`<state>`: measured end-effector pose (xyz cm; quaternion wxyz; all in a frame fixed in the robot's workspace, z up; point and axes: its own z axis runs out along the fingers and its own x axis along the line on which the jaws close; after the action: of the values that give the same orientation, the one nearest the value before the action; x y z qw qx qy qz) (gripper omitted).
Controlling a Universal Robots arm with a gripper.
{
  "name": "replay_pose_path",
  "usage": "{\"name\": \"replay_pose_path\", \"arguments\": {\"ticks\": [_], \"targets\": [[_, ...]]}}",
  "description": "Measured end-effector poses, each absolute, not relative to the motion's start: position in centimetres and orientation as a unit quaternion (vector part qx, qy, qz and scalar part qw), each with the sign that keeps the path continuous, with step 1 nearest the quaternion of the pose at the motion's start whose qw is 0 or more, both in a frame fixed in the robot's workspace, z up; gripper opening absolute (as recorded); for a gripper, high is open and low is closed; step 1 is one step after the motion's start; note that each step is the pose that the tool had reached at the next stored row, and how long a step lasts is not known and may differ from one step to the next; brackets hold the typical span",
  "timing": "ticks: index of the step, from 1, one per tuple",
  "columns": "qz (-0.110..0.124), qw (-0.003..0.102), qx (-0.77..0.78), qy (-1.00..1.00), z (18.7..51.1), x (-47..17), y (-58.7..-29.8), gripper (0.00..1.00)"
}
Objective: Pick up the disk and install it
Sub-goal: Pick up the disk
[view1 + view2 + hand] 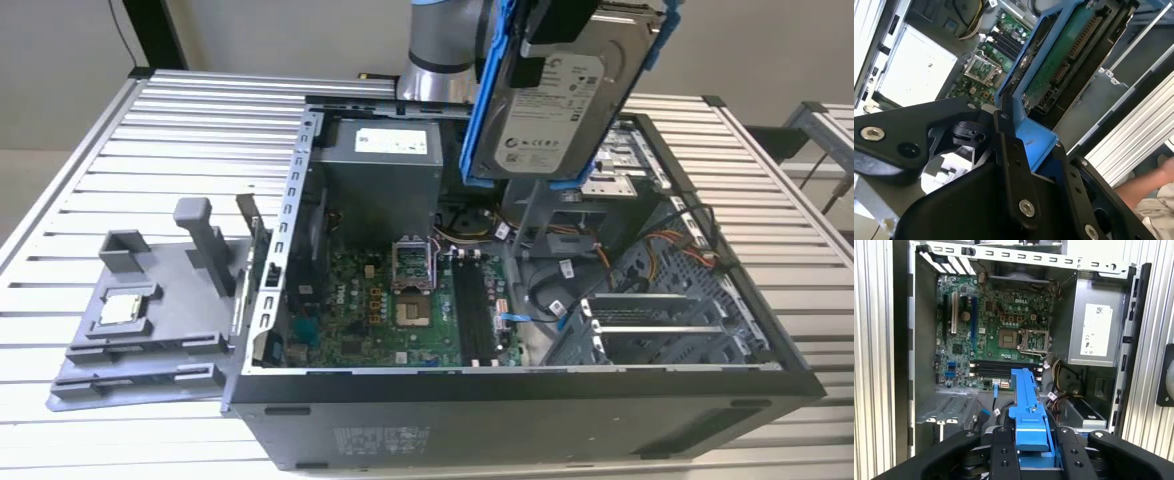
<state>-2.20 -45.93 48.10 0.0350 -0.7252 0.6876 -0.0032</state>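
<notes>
I see the claw [1031, 440] closed on the flat silver disk with a white label and a blue plastic frame [567, 100]. Its two black fingers [1002, 450] press the blue frame from both sides. The disk hangs on its edge, a little tilted, in the air over the far part of the open black computer case [534, 395], toward the exterior view's right, and its label faces the exterior camera. The case lies on its side on the white slatted metal tabletop [174, 120]. Inside the case, the green motherboard [400, 300] lies on the bottom, and the grey box with a white sticker [387, 165] stands at the far wall. At the exterior view's left of the case, a grey plastic holder [147, 330] carries a small square silver chip [120, 310]. In the second wrist view, a person's arm [1149, 187] is near the tabletop edge.
</notes>
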Motion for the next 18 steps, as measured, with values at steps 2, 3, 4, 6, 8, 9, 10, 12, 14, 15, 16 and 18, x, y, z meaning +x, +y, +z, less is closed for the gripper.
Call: {"name": "replay_pose_path", "arguments": {"ticks": [2,3,4,6,8,9,10,12,14,15,16,18], "targets": [[-0.003,0.035,-0.725,0.688,48.1,-1.9,-46.2,0.0],[-0.003,0.035,-0.725,0.688,48.1,-1.8,-46.4,0.0],[-0.003,0.035,-0.725,0.688,48.1,-1.7,-46.5,0.0],[-0.003,0.035,-0.725,0.688,48.1,-1.5,-46.9,0.0],[-0.003,0.035,-0.725,0.688,48.1,-1.3,-47.2,0.0],[-0.003,0.035,-0.725,0.688,48.1,-1.3,-47.3,0.0],[-0.003,0.035,-0.725,0.688,48.1,-1.3,-47.3,0.0],[-0.003,0.035,-0.725,0.688,48.1,-1.3,-47.4,0.0],[-0.003,0.035,-0.725,0.688,48.1,-1.3,-47.5,0.0],[-0.003,0.035,-0.725,0.688,48.1,-1.3,-47.5,0.0],[-0.003,0.035,-0.725,0.688,48.1,-1.3,-47.6,0.0],[-0.003,0.035,-0.725,0.688,48.1,-1.3,-47.6,0.0]]}}
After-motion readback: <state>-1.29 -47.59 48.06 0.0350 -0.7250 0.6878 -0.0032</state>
